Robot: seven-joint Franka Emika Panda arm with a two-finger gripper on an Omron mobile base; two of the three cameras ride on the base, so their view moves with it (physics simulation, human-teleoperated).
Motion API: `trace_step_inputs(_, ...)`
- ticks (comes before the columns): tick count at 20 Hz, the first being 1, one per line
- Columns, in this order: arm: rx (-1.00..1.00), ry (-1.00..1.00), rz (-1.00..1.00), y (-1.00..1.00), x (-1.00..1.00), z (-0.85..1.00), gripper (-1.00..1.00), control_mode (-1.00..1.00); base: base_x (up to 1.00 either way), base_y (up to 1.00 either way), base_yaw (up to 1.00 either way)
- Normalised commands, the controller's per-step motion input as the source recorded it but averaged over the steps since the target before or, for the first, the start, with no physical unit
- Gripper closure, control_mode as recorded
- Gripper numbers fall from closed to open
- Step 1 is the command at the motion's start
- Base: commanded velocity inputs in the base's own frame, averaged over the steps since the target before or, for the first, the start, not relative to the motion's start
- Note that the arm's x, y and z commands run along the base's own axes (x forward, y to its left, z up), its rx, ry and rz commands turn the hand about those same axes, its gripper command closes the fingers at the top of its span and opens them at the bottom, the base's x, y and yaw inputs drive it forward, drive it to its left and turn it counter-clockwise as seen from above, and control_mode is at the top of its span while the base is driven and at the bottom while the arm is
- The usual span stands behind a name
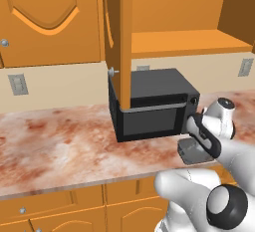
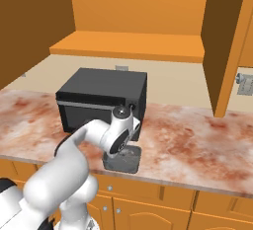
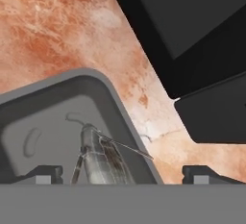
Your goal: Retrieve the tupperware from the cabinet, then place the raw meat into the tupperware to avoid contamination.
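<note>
You've got a black microwave (image 1: 149,107) on the marbled countertop (image 1: 55,141), wall outlet (image 1: 18,84) well left of it, drawer fronts (image 2: 148,209) below.

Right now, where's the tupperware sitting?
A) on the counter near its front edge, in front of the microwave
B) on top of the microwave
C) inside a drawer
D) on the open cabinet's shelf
A: the tupperware rests on the counter just in front of the microwave, under the gripper, while the open cabinet shelf above is bare.
</note>
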Motion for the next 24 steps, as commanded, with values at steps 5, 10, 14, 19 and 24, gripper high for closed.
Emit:
trace_step_inputs(5, 0.00, -0.04, -0.01, -0.06, -0.09, 0.37, -1.00, -1.00, 0.00, 0.00, 0.00)
trace_step_inputs(10, 0.00, -0.08, -0.02, -0.13, -0.22, 0.34, -1.00, -1.00, 0.00, 0.00, 0.00)
trace_step_inputs(14, 0.01, -0.13, -0.01, -0.10, -0.36, 0.44, -1.00, -1.00, 0.00, 0.00, 0.00)
trace_step_inputs(19, 0.02, -0.18, -0.01, -0.09, -0.43, 0.49, -1.00, -1.00, 0.00, 0.00, 0.00)
trace_step_inputs(24, 0.04, -0.19, -0.01, -0.19, -0.37, 0.47, -1.00, -1.00, 0.00, 0.00, 0.00)
